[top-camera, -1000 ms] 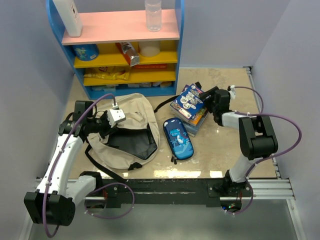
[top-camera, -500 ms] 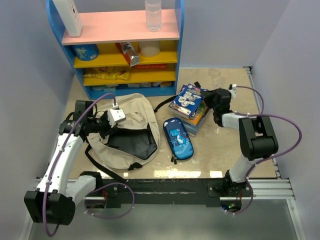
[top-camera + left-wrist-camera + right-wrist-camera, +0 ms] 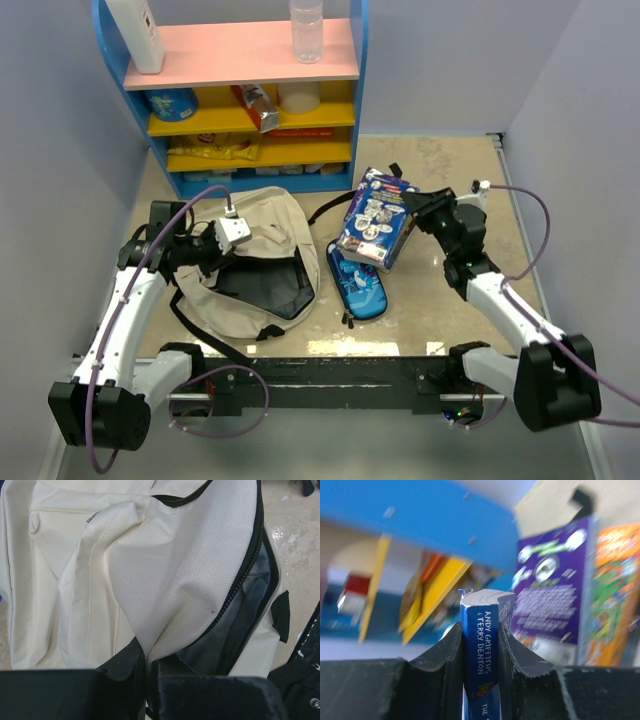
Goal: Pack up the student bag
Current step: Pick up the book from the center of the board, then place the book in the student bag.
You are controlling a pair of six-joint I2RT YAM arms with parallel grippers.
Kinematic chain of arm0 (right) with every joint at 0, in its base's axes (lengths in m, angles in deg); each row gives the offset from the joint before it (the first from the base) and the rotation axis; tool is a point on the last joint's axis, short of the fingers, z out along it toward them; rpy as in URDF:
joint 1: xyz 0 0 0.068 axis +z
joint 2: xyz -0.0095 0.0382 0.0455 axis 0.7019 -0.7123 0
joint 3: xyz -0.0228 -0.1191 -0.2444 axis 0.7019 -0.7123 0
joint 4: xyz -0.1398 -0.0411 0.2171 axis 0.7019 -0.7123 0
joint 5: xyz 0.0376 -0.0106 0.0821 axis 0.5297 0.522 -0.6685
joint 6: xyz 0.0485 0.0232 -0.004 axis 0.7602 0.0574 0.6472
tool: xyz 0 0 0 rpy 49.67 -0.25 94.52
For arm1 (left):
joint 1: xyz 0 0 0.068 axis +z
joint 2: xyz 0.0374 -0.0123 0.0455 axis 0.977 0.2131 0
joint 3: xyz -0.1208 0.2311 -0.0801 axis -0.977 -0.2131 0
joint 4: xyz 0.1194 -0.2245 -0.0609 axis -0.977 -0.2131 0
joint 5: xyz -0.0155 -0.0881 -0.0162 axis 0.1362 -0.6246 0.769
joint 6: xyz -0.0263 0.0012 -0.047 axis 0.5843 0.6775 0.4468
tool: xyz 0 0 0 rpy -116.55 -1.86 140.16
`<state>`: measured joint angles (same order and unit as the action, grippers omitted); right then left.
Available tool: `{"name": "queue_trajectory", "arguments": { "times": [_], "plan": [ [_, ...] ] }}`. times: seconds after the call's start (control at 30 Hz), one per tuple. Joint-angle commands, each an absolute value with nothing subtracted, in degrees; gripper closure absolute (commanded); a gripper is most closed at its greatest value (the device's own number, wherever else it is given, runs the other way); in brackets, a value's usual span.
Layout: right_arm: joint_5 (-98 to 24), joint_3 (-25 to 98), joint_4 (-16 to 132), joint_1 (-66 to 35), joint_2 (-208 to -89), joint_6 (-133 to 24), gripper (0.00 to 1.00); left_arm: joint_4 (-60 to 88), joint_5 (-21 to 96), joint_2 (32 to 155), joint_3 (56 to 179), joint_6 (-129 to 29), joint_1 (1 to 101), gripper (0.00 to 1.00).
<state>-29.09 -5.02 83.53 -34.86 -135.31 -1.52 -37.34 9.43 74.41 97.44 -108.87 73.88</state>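
Risen beside the student bag (image 3: 268,226), a book (image 3: 375,224) sits clamped in the right gripper (image 3: 413,214); the left gripper (image 3: 231,232) pinches the bag's flap.

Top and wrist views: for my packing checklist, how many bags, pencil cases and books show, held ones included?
student bag: 1
pencil case: 1
books: 3 (blue book in the right gripper, purple book, orange book)
Total: 5
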Motion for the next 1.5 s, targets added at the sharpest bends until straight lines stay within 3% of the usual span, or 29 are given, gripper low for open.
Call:
{"name": "queue_trajectory", "arguments": {
  "times": [0.0,0.13,0.43,0.6,0.93,1.33,1.47],
  "plan": [
    [-35.84,-7.24,80.87,-27.55,-125.37,0.81,1.0,-32.83,7.25,73.38,99.79,-106.79,74.01,1.0],
    [-38.04,-9.61,78.75,-20.6,-118.34,2.56,1.0,-29.32,7.6,73.12,100.23,-102.76,74.01,1.0],
    [-39.54,-13.4,80.33,-8.99,-118.14,7.93,1.0,-23.24,6.82,70.48,101.29,-96.41,74.01,1.0],
    [-39.1,-10.42,84.45,-3.89,-129.26,8.02,1.0,-27.01,3.39,70.48,101.73,-98.69,74.01,1.0],
    [-40.07,7.32,97.11,3.32,-155.82,8.36,1.0,-37.72,-4.43,68.11,101.38,-107.56,74.01,1.0],
    [-24.07,15.51,108.09,2.62,-164.1,3.27,1.0,-59.35,-9.62,74.69,104.89,-125.92,73.92,1.0],
    [-23.19,15.52,117.21,0.52,-167.97,10.18,1.0,-63.05,-9.45,75.49,104.72,-130.33,73.92,1.0]
  ]
}}
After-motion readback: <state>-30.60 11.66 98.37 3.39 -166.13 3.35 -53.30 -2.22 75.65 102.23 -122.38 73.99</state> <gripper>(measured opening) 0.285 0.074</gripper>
